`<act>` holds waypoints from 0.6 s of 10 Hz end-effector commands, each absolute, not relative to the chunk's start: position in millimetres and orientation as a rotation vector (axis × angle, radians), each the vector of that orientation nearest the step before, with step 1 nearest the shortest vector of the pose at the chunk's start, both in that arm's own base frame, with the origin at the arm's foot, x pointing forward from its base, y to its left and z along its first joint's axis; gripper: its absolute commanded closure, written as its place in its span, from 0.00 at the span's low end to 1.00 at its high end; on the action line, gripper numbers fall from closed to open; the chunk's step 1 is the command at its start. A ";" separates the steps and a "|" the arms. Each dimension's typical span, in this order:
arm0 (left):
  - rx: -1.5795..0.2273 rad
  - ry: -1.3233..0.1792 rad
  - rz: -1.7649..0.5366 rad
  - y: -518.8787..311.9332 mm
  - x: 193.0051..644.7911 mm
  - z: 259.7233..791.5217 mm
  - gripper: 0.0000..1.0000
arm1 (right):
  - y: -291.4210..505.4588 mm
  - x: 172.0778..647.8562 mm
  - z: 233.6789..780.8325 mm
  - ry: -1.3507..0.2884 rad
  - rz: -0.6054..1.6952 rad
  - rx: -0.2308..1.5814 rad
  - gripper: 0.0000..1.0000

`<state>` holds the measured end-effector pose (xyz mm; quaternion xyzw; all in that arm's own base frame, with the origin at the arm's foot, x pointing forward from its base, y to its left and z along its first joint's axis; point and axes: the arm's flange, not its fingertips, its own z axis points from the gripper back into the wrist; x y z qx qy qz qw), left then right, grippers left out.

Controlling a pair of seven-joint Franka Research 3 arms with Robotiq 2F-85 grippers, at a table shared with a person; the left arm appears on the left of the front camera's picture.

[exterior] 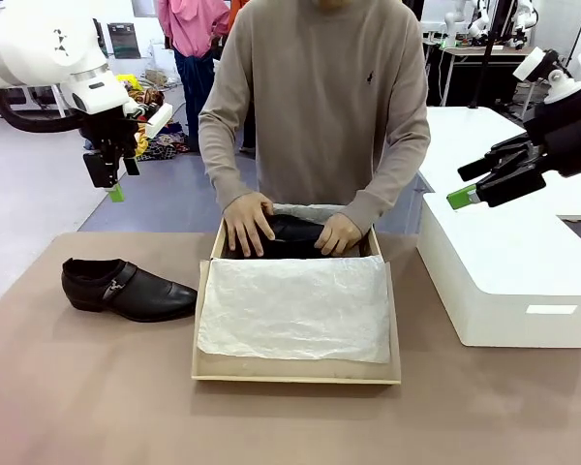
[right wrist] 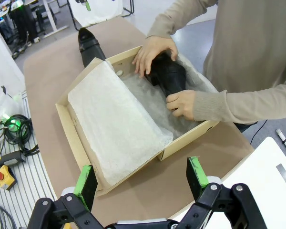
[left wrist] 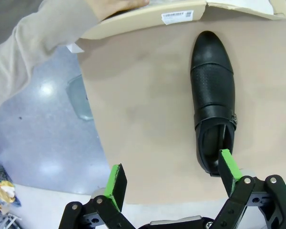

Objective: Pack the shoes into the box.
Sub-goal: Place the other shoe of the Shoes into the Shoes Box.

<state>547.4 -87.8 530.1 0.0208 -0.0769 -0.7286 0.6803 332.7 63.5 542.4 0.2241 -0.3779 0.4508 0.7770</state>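
Observation:
One glossy black shoe [exterior: 126,289] lies on its sole on the brown table, left of the box [exterior: 295,370], toe pointing toward it. The same shoe [left wrist: 212,86] shows under my left gripper [left wrist: 171,169], which hangs open high above the table's left edge [exterior: 111,179]. The person's two hands press the other shoe [exterior: 292,235] into the far part of the tan box, on crinkled white tissue [exterior: 295,308]. My right gripper [exterior: 462,189] hovers open above the white box, looking down on the tan box [right wrist: 66,114] and the held shoe [right wrist: 169,74]. Nothing sits between its fingers [right wrist: 142,175].
A bigger smooth white box [exterior: 504,281] stands at the table's right, under my right arm. The person's sleeve [left wrist: 33,52] reaches in from the far side. A tissue sheet covers the box's near flap. Cables and an emergency stop [right wrist: 2,174] lie off the table.

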 end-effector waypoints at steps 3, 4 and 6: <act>0.047 -0.173 -1.635 -87.5 547.5 530.1 0.00 | 62.5 336.8 542.1 -0.839 0.997 0.501 0.00; 0.067 -0.167 -1.633 -78.1 541.6 529.6 0.00 | 62.5 336.8 542.1 -0.839 0.997 0.501 0.00; 0.101 -0.162 -1.628 -59.9 530.2 517.3 0.00 | 62.5 336.8 542.1 -0.839 0.997 0.501 0.00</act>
